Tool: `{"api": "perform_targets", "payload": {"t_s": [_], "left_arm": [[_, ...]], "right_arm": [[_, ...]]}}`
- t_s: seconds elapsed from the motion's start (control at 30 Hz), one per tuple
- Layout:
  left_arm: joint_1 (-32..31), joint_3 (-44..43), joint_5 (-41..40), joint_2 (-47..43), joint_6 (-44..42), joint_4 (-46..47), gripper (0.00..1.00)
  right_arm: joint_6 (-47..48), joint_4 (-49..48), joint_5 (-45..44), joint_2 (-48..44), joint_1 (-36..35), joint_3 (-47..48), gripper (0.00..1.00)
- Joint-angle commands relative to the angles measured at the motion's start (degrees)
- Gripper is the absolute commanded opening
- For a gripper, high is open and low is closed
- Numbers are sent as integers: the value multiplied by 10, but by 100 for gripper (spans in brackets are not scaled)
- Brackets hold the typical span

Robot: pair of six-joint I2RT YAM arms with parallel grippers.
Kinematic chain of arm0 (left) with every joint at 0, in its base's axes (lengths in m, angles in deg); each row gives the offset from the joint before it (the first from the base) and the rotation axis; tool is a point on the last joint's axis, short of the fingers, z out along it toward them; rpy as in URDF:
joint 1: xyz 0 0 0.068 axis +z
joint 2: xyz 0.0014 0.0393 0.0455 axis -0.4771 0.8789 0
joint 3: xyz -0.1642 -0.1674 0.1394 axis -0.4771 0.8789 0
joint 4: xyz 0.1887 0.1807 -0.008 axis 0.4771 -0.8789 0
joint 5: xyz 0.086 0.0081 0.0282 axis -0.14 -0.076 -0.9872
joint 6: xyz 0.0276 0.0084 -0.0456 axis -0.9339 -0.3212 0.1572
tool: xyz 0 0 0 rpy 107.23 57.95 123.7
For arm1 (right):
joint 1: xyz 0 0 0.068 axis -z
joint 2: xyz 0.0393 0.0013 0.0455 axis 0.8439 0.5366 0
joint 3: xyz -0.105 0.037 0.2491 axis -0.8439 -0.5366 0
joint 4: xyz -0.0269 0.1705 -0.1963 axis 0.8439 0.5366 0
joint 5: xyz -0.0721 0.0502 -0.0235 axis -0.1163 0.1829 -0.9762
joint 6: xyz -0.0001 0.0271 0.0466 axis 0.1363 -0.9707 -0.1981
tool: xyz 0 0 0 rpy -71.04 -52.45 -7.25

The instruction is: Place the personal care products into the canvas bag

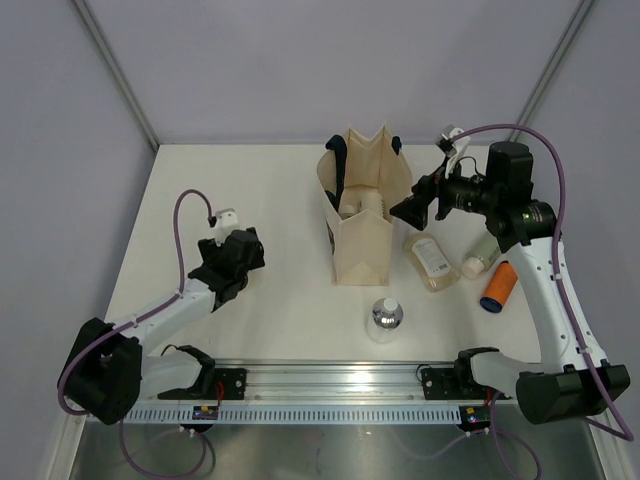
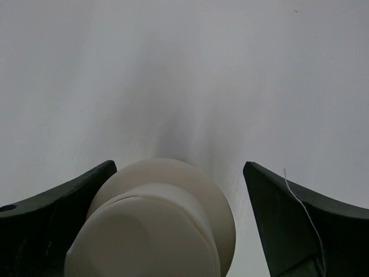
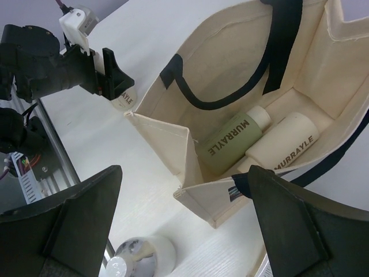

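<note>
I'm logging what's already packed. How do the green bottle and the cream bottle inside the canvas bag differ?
The green bottle is pale green with dark lettering; the cream bottle has dark lettering on cream. The green bottle narrows to a cream cap; the cream bottle looks one colour throughout. Both read MURRAYLE and lie side by side, pointing opposite ways, inside the canvas bag.

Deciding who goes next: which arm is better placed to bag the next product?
Probably left: the left end effector, open, straddles another cream bottle; the right end effector hovers empty beside the canvas bag.
</note>
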Motion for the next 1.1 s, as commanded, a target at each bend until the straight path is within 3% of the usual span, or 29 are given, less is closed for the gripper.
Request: {"api": "perform_targets", "payload": {"t_s": [0.0, 0.13, 0.17, 0.27, 0.37, 0.5, 0.7, 0.93, 1.07], "left_arm": [[2, -13, -19, 16, 11, 71, 75], [3, 8, -9, 5, 5, 92, 40], [3, 11, 1, 2, 0, 93, 25], [4, 4, 43, -11, -17, 102, 0], [5, -15, 108, -38, -18, 97, 0], [15, -72, 220, -71, 46, 36, 0], [32, -217, 350, -73, 149, -14, 0], [31, -370, 491, -8, 245, 41, 0], [9, -480, 517, 95, 245, 52, 0]], "right_arm": [[-5, -21, 15, -18, 10, -9, 99], [-8, -22, 18, -22, 18, -18, 100], [-9, -23, 20, -24, 20, -18, 99], [-10, -23, 23, -27, 25, -20, 100], [-12, -22, 27, -32, 32, -24, 100], [-20, -23, 33, -41, 42, -28, 100], [-26, -19, 45, -57, 63, -35, 100], [-22, -1, 55, -75, 101, -40, 100], [-17, 9, 56, -81, 115, -43, 100]]}}
